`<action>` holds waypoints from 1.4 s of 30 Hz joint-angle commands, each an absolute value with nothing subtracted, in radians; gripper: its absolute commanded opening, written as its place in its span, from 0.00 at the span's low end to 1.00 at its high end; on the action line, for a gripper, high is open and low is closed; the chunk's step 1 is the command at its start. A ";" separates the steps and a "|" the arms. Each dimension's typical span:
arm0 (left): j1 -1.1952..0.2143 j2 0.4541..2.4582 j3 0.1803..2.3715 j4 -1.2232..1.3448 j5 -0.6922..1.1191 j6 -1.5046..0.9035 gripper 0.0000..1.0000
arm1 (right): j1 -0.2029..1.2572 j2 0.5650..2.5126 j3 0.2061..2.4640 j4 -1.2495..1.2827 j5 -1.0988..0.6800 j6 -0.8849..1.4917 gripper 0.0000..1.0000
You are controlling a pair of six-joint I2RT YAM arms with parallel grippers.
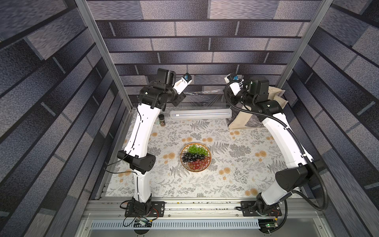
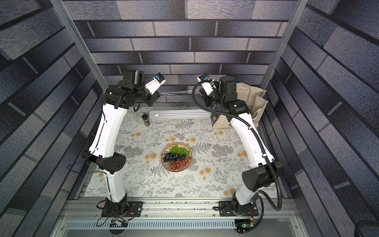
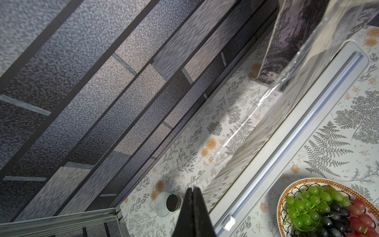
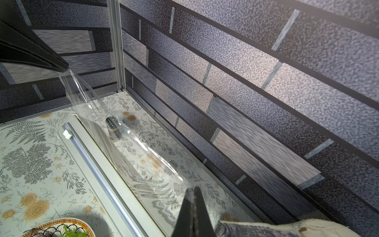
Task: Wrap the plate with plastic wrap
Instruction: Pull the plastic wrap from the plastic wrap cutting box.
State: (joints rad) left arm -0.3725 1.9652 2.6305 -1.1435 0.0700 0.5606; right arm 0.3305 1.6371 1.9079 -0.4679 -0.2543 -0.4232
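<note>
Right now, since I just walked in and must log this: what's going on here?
A sheet of wrap is held up from its box at the far end of the table. The left pincer and right pincer are each shut on one end of its free edge. The plate of grapes sits in the middle, not yet covered.

The left white-and-black jointed arm (image 1: 141,131) is mounted at the near edge, bent at the elbow and extended towards the far side. The right white-and-black jointed arm (image 1: 281,139) is posed in mirror fashion. Both wrists are held high above the surface and are turned inward, so that the two tools are pointed at each other. The left black parallel gripper (image 3: 192,188) is seen with its fingers pressed together on one end of the thin clear plastic wrap (image 3: 256,115). The right black parallel gripper (image 4: 192,188) is likewise clamped on the opposite end of it.
</note>
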 commanded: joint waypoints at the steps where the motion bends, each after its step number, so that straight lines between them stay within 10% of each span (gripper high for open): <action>1: -0.379 1.959 2.666 -1.118 0.057 0.577 0.00 | 0.321 1.618 1.901 -0.442 -0.244 -0.429 0.00; 42: -0.382 1.962 2.667 -1.124 0.051 0.583 0.00 | 0.322 1.605 1.858 -0.413 -0.244 -0.418 0.00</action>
